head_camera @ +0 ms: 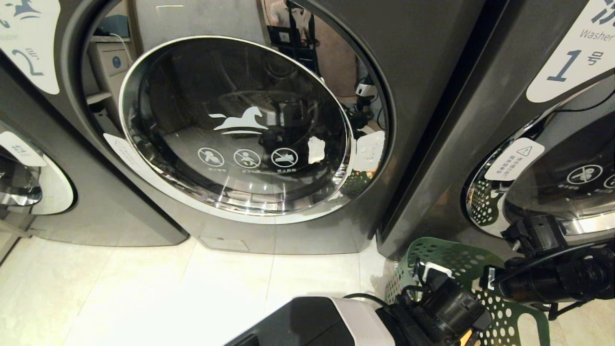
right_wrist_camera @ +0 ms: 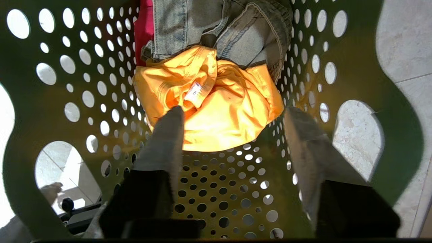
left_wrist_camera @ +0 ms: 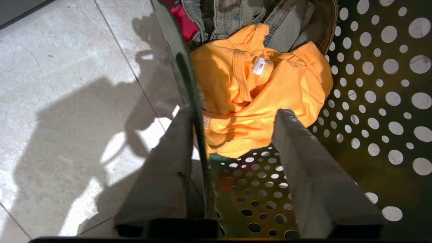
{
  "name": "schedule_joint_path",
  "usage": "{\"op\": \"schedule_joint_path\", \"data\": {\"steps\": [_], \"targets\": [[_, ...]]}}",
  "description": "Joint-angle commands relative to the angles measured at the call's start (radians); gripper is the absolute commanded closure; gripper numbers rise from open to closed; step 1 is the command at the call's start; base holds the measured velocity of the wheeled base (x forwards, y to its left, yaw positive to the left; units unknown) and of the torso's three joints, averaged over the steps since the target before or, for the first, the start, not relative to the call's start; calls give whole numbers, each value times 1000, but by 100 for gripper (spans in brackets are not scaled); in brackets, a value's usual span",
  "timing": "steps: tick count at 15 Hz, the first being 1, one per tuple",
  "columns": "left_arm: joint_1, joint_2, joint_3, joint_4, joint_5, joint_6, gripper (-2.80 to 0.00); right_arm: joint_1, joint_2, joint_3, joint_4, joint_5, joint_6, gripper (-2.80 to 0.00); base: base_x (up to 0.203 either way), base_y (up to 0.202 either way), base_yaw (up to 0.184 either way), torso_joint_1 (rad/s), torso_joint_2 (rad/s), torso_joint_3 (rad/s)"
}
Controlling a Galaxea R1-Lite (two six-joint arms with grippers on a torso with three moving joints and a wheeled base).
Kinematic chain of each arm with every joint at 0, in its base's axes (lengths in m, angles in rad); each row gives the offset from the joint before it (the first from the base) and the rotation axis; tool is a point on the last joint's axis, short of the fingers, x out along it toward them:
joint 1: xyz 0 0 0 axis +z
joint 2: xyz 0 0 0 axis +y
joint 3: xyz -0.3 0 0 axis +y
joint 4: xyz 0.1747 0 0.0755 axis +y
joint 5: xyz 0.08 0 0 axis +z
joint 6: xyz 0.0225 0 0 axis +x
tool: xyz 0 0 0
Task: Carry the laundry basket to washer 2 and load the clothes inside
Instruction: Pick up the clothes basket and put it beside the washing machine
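Fingers of the left gripper stand apart astride the wall of the laundry basket, gripping nothing. The right gripper hangs open inside the basket, above the clothes (yellow on top, denim and pink-red beneath). On pale floor tiles, the basket stands between washer 2, door shut, and washer 1.

"2" on washer 2; "Washer 1" on neighbouring washer
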Motion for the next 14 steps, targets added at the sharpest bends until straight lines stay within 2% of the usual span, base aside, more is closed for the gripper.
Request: {"op": "schedule_joint_path", "data": {"steps": [1, 3, 7, 10, 13, 14], "targets": [[4, -4, 0, 4, 4, -3, -280, 0, 0, 1, -1, 0, 0, -280, 0, 0, 0, 0, 0, 0], [11, -22, 2, 27, 6, -2, -280, -1, -29, 8, 8, -6, -6, -280, 0, 0, 0, 0, 0, 0], [38, -108, 26, 70, 43, -21, -280, -2, -224, 19, 109, -13, -3, -280, 0, 0, 0, 0, 0, 0], [50, -212, 108, 69, 48, -41, -280, -2, -383, 58, 252, -80, -5, -280, 0, 0, 0, 0, 0, 0], [57, -326, 232, 67, 49, -79, -280, -4, -463, 180, 289, -135, 2, -280, 0, 0, 0, 0, 0, 0], [59, -367, 280, 64, 50, -81, 0, -11, -473, 206, 290, -142, 3, -280, 0, 0, 0, 0, 0, 0]]}}
